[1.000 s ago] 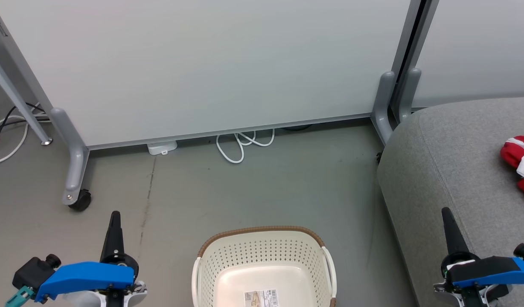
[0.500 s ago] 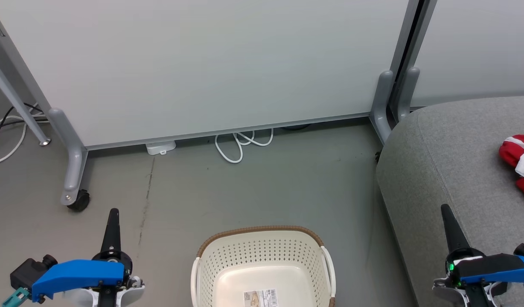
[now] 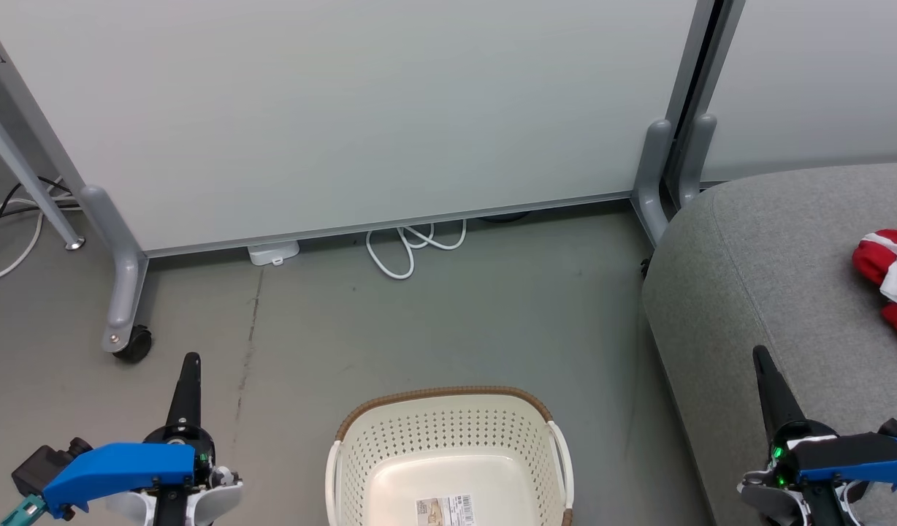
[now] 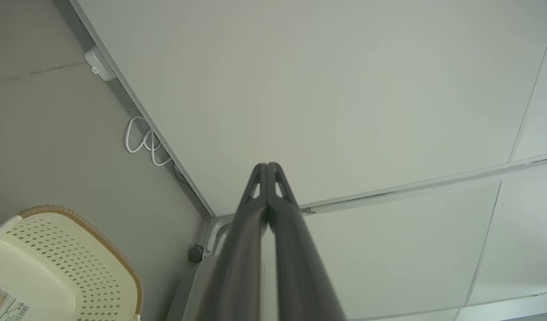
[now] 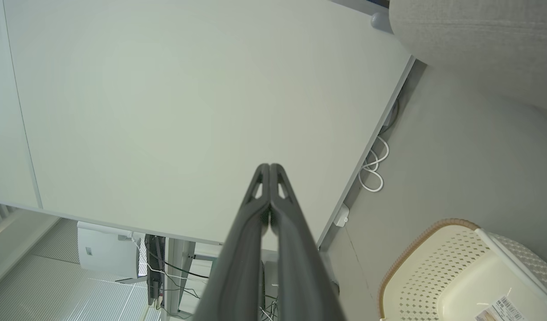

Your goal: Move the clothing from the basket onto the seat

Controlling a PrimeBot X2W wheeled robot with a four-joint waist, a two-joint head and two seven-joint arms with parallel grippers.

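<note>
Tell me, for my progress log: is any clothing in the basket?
No, the basket shows just a sticker inside; red clothing lies on the seat.

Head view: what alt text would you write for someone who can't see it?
A cream perforated basket stands on the floor at bottom centre, its visible inside bare except a sticker, while red clothing lies on the grey seat at right. The robot's left hand and right hand, both closed and empty, point up from the bottom corners.

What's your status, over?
Both shut, empty: left gripper, right gripper. Red clothing on seat; visible basket floor bare. Cable by partition, off path.
</note>
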